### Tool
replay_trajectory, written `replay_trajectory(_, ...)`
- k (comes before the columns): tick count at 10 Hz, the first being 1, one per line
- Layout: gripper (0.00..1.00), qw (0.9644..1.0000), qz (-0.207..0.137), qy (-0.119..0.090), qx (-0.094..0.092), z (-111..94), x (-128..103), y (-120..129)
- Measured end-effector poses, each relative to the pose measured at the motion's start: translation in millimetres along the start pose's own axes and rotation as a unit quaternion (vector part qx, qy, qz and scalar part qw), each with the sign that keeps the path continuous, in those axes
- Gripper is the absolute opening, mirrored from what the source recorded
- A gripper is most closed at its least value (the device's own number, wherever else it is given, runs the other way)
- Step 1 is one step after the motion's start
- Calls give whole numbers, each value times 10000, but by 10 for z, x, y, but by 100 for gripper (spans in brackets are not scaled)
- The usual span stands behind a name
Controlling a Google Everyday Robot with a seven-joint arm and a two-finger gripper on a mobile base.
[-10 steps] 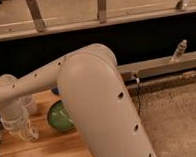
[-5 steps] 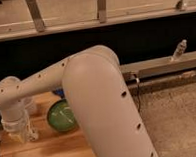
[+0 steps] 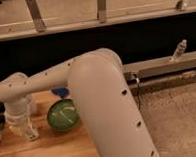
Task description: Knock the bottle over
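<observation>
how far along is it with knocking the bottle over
Done: the arm has reached out over the wooden table, its pincer low at the left beside the green bowl. In hand: nothing visibly gripped. Left: the knock itself, since the slim white bottle still stands upright at the back right.

One arm (image 3: 100, 100) with jaws low at the left, one green bowl (image 3: 61, 116), one clear bottle (image 3: 179, 50).

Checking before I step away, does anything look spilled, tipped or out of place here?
Nothing stands out. The gripper hangs low over the wooden table at far left, beside an upright green bowl. No spill shows.
</observation>
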Motion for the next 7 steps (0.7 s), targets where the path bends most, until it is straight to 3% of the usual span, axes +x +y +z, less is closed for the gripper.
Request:
replay_trajectory(3, 0, 9969, 631, -248, 400, -259, 197, -614)
replay_trajectory(5, 0, 9898, 1092, -482, 780, -451, 294, -989)
replay_trajectory(7, 0, 9808, 1431, -706, 1125, -642, 429, -1147)
